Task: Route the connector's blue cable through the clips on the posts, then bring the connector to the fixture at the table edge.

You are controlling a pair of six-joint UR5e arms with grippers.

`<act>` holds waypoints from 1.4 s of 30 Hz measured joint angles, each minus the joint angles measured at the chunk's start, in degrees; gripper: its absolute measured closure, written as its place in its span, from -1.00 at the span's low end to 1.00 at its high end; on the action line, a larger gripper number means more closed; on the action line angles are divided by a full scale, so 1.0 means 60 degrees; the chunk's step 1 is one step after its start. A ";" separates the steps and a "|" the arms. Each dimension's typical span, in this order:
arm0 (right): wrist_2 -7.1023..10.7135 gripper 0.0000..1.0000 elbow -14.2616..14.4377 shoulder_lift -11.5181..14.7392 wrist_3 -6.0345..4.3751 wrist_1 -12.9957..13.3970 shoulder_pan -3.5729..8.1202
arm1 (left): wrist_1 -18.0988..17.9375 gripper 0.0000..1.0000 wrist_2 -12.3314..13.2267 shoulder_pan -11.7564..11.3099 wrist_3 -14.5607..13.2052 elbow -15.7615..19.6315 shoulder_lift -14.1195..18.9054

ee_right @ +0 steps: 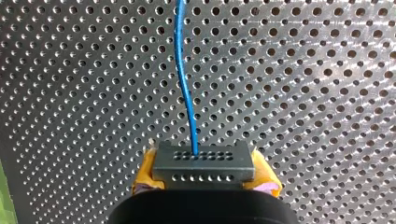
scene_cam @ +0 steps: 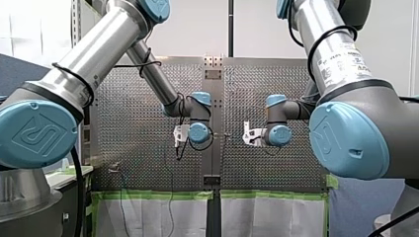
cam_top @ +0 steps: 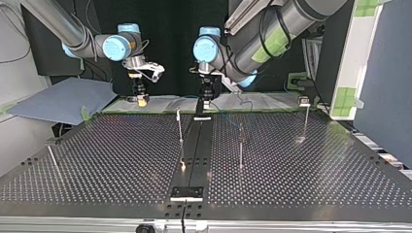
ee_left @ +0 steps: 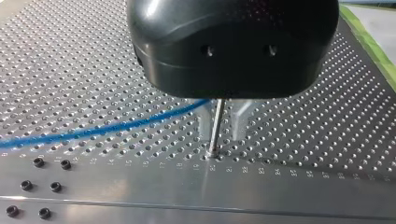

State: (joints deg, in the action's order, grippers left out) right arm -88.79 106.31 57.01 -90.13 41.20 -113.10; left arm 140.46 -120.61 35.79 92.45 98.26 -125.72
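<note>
The dark grey connector sits between the yellow pads of my right gripper, which is shut on it. The blue cable leaves the connector and runs ahead over the perforated table. In the left wrist view the blue cable comes in from the side and passes under my left gripper. Its metal fingers stand apart, with a thin post between them. In the top view my right gripper hangs at the far left, and my left gripper at the far middle.
Thin posts stand on the table: one left of the central strip, one right of it, one far right and one near left. A fixture sits at the near edge. Green tape lines the far edge.
</note>
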 joint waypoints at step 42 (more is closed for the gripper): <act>0.0128 1.00 0.0000 -0.0041 -0.0051 0.0165 0.0202 | -0.0215 1.00 0.0111 0.0012 -0.0402 -0.0122 -0.0199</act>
State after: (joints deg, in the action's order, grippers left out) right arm -88.02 106.31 56.77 -90.44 42.19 -111.89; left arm 139.17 -119.94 35.87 90.04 97.53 -126.92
